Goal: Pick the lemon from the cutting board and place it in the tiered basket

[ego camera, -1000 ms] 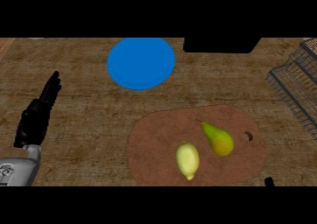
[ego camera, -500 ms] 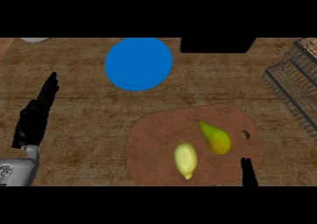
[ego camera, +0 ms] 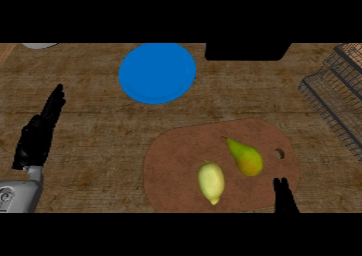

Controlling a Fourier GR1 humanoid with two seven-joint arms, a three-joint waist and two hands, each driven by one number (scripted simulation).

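Head view: the lemon [ego camera: 211, 182] lies on my cutting board [ego camera: 176, 160], at 7 o'clock from the pear [ego camera: 244, 156]. My right hand [ego camera: 283, 196] enters at 5 o'clock, fingers straight, holding nothing, just beside the pear. My left hand [ego camera: 40, 131] rests open at 9 o'clock. The tiered basket [ego camera: 339, 100] stands at 3 o'clock; a blue plate [ego camera: 157, 73] at 12.
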